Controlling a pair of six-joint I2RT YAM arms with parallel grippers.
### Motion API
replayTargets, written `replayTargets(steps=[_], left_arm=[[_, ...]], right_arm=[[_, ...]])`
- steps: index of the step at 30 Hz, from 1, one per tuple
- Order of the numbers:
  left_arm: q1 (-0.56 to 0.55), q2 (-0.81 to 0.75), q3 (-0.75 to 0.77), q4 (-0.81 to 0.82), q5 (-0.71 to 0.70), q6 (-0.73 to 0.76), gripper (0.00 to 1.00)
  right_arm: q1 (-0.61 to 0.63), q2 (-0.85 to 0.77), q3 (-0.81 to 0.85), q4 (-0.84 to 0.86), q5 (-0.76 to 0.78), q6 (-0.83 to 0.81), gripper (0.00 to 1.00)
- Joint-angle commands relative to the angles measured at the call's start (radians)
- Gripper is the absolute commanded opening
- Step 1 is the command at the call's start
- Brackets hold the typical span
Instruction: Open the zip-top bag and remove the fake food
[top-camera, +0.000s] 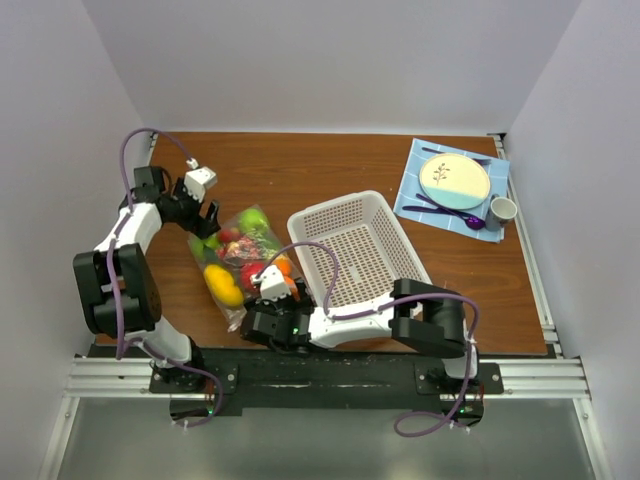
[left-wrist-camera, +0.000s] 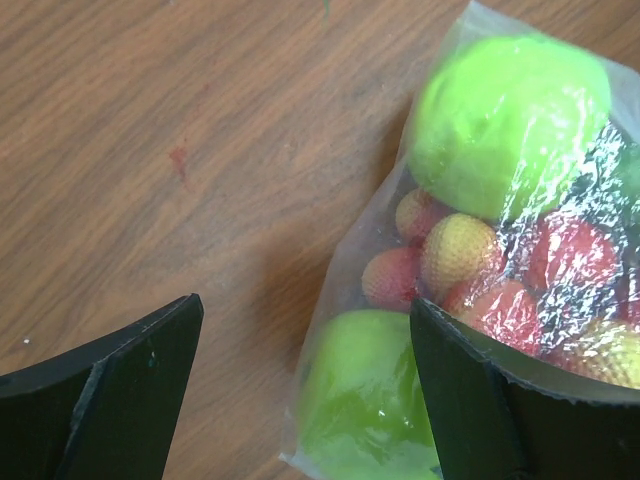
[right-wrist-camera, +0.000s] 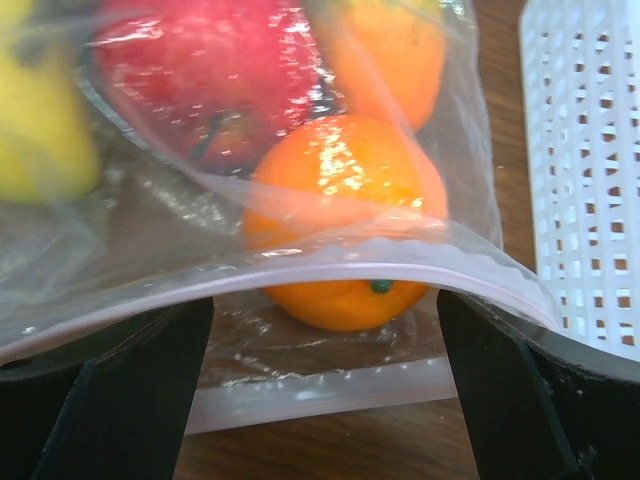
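Note:
The zip-top bag (top-camera: 240, 262) lies on the wooden table, left of centre, full of fake food. My left gripper (top-camera: 205, 222) is open at its far closed end; in the left wrist view (left-wrist-camera: 303, 320) the bag's corner with a green apple (left-wrist-camera: 365, 390) lies between the fingers, with a second green apple (left-wrist-camera: 510, 120) and small red fruits (left-wrist-camera: 440, 255) beyond. My right gripper (top-camera: 275, 283) is open at the zip end (right-wrist-camera: 325, 330). The pink zip strip (right-wrist-camera: 300, 275) arches up, apart from the lower strip (right-wrist-camera: 320, 390), over an orange (right-wrist-camera: 345, 210). A red apple (right-wrist-camera: 200, 70) and yellow mango-like fruit lie behind.
A white perforated basket (top-camera: 355, 250) stands right of the bag, its wall close to my right gripper (right-wrist-camera: 585, 150). At the back right a blue cloth holds a cream-and-blue plate (top-camera: 454, 181), purple cutlery and a small cup (top-camera: 502, 210).

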Motion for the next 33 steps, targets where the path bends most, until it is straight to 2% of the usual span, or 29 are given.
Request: replayTargets(steps=[1, 7, 16, 19, 22, 25, 26, 28, 29, 31, 33], left_arm=[[-0.004, -0.035, -0.051, 0.068, -0.004, 0.074, 0.89], [-0.003, -0.093, -0.156, 0.098, -0.029, 0.142, 0.82], [-0.004, -0.158, -0.279, 0.093, -0.053, 0.237, 0.75], [-0.001, -0.168, -0.292, 0.088, -0.067, 0.255, 0.69], [-0.001, -0.176, -0.298, 0.082, -0.082, 0.274, 0.56], [0.000, -0.175, -0.298, 0.076, -0.099, 0.289, 0.41], [0.005, -0.175, -0.298, 0.078, -0.104, 0.292, 0.29], [0.011, -0.167, -0.292, 0.076, -0.119, 0.291, 0.18], [0.017, -0.165, -0.289, 0.078, -0.124, 0.288, 0.10], [0.022, -0.165, -0.287, 0.073, -0.138, 0.291, 0.01], [0.032, -0.171, -0.292, 0.070, -0.142, 0.297, 0.00]], right_arm=[[-0.019, 0.010, 0.074, -0.088, 0.135, 0.079, 0.99], [-0.051, 0.016, 0.083, -0.039, 0.146, 0.005, 0.99], [-0.102, 0.085, 0.130, 0.075, 0.052, -0.159, 0.99], [-0.113, 0.110, 0.141, 0.089, 0.016, -0.180, 0.99], [-0.116, 0.116, 0.137, 0.081, 0.003, -0.171, 0.98], [-0.116, 0.101, 0.103, 0.076, -0.017, -0.141, 0.93], [-0.114, 0.087, 0.089, 0.084, -0.027, -0.133, 0.88], [-0.114, 0.070, 0.052, 0.098, -0.044, -0.113, 0.82], [-0.114, 0.063, 0.040, 0.111, -0.058, -0.108, 0.77], [-0.113, 0.044, 0.016, 0.124, -0.070, -0.101, 0.70], [-0.108, 0.024, 0.002, 0.127, -0.083, -0.099, 0.58]])
